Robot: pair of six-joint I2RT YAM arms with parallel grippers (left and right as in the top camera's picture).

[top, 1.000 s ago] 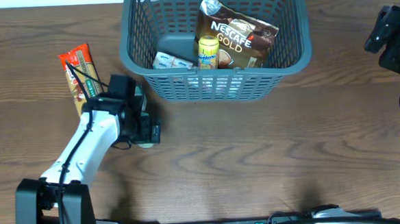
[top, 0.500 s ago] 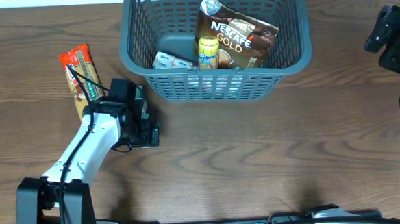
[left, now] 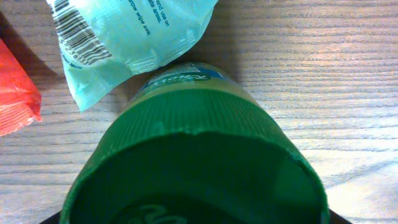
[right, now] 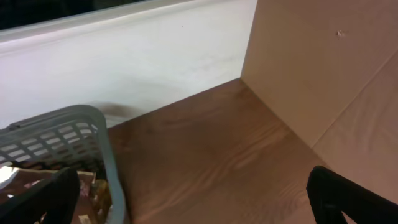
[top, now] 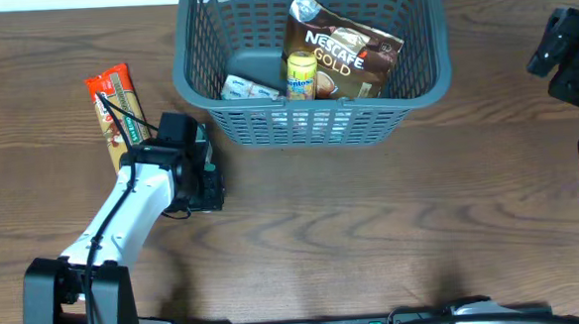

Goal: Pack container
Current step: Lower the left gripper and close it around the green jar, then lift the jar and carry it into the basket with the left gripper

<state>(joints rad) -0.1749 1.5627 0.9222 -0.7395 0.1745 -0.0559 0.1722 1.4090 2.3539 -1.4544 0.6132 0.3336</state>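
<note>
The container (top: 308, 129), a grey slatted basket, stands at the back centre and holds a Nescafe Gold pouch (top: 349, 60), a small yellow bottle (top: 302, 74) and a white box (top: 241, 88). My left gripper (top: 206, 183) is down at the table left of the basket's front. In the left wrist view a green ribbed cap (left: 193, 155) of a bottle fills the lower frame and hides the fingers, so I cannot tell whether they touch it. My right gripper (right: 199, 205) hangs open and empty at the far right, with its dark fingertips (right: 43, 199) at the frame's edges.
An orange snack pack (top: 116, 112) lies on the table behind the left arm. A pale blue packet (left: 124, 37) and a red packet (left: 15, 93) lie just beyond the bottle. A white wall and a cardboard panel (right: 323, 68) border the table's right corner.
The left gripper's jaws have narrowed around the bottle, and the pale item that showed below them is now covered. The right arm has not moved.
</note>
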